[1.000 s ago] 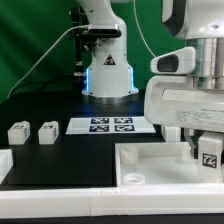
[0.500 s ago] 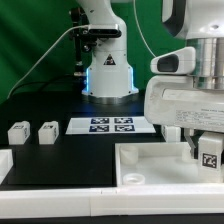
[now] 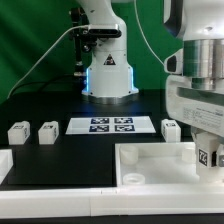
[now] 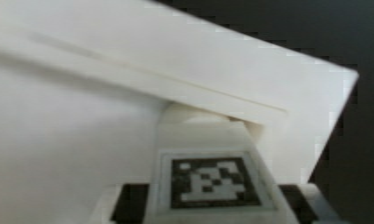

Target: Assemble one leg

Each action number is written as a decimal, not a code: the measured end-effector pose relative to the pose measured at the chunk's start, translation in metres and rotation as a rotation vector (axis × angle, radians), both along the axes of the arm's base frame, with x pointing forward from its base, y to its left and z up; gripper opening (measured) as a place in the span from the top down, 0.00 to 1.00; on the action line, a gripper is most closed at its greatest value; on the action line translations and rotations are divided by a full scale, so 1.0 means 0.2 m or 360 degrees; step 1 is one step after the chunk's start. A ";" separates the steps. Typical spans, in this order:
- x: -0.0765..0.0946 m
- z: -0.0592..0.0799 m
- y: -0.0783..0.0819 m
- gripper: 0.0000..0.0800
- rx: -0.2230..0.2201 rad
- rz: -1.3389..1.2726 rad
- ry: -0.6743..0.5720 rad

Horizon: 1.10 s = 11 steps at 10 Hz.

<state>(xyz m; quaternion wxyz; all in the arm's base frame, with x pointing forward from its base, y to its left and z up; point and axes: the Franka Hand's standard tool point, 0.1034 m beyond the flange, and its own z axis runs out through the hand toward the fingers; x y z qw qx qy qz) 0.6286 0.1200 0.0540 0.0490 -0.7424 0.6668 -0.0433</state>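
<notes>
Claw [image 3: 210, 157] now turned, leg [image 3: 210, 156] between its fingers.

Gripper [image 3: 207, 155] at 3–4 o'clock clamps tagged leg [image 3: 208, 157] over white tray [image 3: 150, 170], w/ another leg [image 3: 170, 128] just behind tray, marker board [image 3: 110, 125] near center, 2 more legs [image 3: 18, 132] [image 3: 47, 132] at 9 o'clock, robot base [image 3: 108, 70] at 12.
</notes>
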 end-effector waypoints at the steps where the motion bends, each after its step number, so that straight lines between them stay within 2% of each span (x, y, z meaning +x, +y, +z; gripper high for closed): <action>1: 0.00 0.00 0.00 0.66 0.0059 -0.0289 0.0004; 2: 0.00 0.00 0.01 0.66 0.0069 -0.0405 0.0016; 4: -0.01 0.00 0.01 0.66 0.0062 -0.0382 0.0030; 6: -0.01 0.00 0.01 0.36 0.0052 -0.0303 0.0030; 7: 0.00 0.00 0.00 0.36 0.0016 -0.0012 -0.0009; 8: 0.01 0.00 0.00 0.22 -0.0028 0.0309 -0.0036; 11: 0.01 -0.01 -0.01 0.19 -0.0120 0.0861 -0.0066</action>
